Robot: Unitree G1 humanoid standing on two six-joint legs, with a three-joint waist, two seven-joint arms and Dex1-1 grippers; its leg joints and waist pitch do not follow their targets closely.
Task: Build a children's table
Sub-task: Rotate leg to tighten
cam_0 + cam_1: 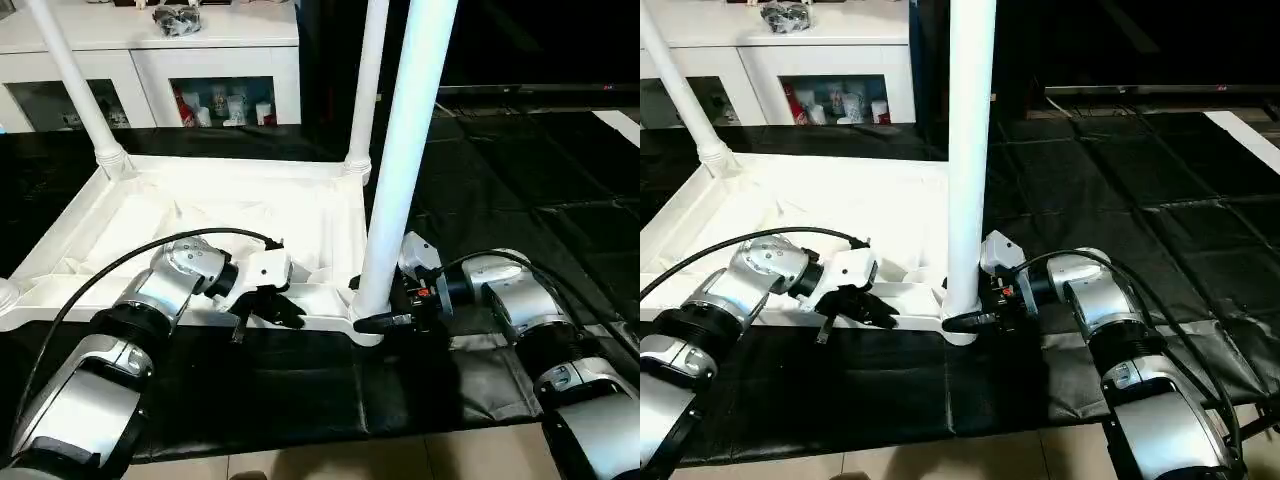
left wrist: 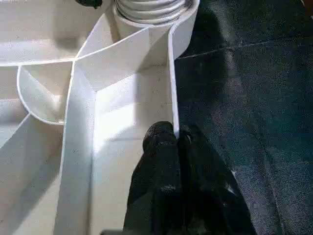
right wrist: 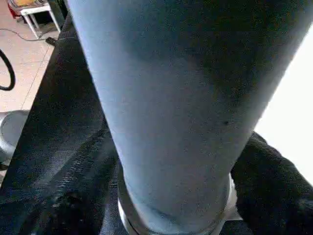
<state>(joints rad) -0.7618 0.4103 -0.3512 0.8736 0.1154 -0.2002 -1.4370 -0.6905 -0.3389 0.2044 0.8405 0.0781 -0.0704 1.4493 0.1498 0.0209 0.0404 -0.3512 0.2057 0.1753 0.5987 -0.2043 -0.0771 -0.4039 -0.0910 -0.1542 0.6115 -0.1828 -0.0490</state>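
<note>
The left gripper is squeezing its two black fingers tight on the thin near edge wall of the table top. One finger is sitting inside the wall and one outside, so it is pinching that rim and keeping the top from sliding.

The right gripper is sitting at the bottom of the near leg, right where the leg is going into its round corner socket. Its fingers are reaching around the foot of the leg with one black finger showing beside it. I cannot tell if they are gripping the leg or just standing around it.

The children's table is lying upside down on a black mat, with its ribbed underside facing up. It is sitting right in front of the robot, and the legs are pointing up.

I think the step now is seating this near leg all the way into the corner. To do it well, the left gripper should be holding the rim firm so the top is not tipping or scooting. The right one should be keeping the leg straight up, not leaning, and pressing or turning it gently until it sits snug.

Counting now: one table top, and three legs standing up, the near one, a far left leg and a far right leg. Behind it all is one white cabinet with glass doors.
</note>
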